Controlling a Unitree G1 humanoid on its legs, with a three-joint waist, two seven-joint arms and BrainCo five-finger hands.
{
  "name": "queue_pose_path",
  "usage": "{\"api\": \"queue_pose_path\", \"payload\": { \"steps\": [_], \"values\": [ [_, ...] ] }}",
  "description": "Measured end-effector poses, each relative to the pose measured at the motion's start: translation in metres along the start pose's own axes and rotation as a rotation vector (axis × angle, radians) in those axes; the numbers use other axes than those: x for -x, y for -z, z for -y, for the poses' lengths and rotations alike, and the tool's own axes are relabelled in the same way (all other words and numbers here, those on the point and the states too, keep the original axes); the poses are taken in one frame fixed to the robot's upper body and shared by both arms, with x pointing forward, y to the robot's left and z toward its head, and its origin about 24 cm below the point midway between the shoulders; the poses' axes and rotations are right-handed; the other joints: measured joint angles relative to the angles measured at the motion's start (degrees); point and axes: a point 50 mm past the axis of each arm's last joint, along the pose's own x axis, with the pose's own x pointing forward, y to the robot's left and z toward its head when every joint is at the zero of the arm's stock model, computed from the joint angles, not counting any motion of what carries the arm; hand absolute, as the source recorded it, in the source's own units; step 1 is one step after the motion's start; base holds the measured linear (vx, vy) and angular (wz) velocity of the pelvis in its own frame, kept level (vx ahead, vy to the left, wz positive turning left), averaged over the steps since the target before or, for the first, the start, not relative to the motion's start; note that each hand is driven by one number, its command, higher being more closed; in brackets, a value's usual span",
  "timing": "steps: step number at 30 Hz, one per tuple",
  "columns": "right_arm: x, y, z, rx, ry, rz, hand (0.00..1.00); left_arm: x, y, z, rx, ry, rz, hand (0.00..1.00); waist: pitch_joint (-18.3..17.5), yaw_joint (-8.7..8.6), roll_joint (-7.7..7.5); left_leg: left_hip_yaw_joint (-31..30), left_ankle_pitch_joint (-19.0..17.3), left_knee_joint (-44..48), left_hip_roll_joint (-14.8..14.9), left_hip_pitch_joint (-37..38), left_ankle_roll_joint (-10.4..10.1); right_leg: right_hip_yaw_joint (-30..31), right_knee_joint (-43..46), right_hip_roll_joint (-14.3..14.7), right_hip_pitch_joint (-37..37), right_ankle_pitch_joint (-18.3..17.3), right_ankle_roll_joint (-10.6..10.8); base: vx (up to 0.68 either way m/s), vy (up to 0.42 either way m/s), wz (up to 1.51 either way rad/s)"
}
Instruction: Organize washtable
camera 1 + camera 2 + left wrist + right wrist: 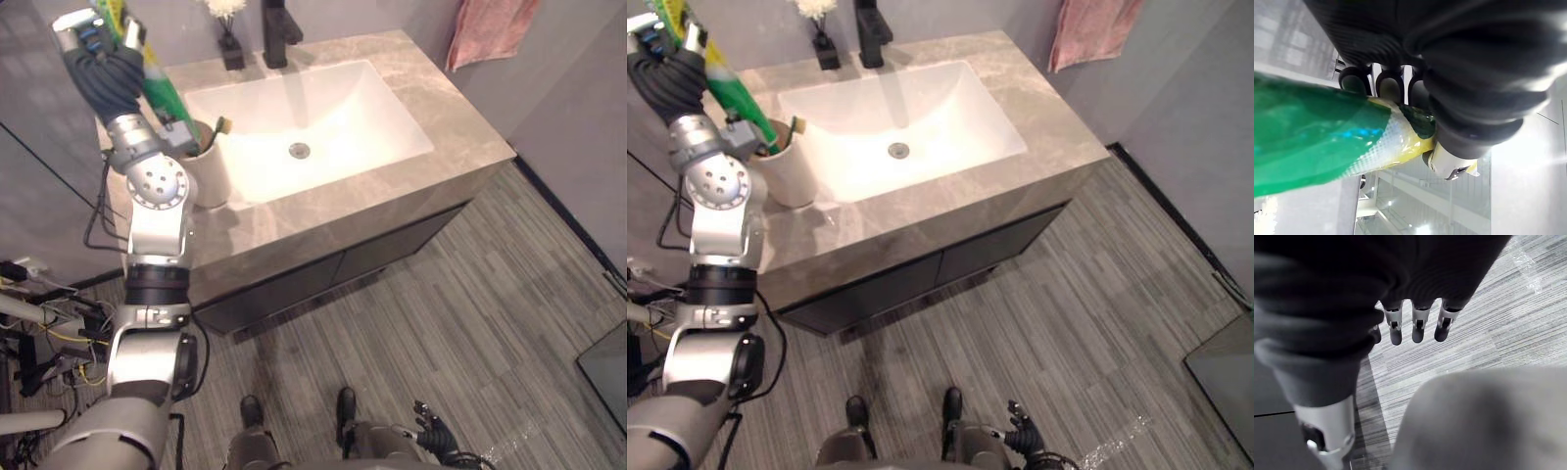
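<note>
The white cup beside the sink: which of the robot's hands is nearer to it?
Left. The left hand is just above the cup, fingers curled round a green tube that slants down to it; the right hand hangs low by the floor, far off.

A bathroom: a white basin (328,108) sunk in a stone counter (456,127), a black tap (279,34) behind the basin, a pink towel (490,29) hanging right of it, dark cupboards (392,247) below it.

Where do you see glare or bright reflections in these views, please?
Left eye view: the white sink is brightly lit. Left wrist view: bright highlights on the green tube in the left hand, white glare beyond it. Right wrist view: a shiny streak on the floor.
</note>
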Motion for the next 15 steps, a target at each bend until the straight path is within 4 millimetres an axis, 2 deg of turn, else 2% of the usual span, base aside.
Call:
{"api": "queue_pose_path", "payload": {
  "steps": [15],
  "values": [
    [-0.001, -0.014, 0.000, 0.015, -0.014, 0.069, 0.00, 0.002, -0.002, 0.008, 0.005, 0.047, 0.006, 1.00, 2.40, 0.49, 0.78, -0.80, -2.38, 5.39, 1.33, -3.26, 0.18, -0.06, 1.01, 0.54, -1.22, -0.02, 0.00, 0.00, -0.002, -0.01]
  ]
}}
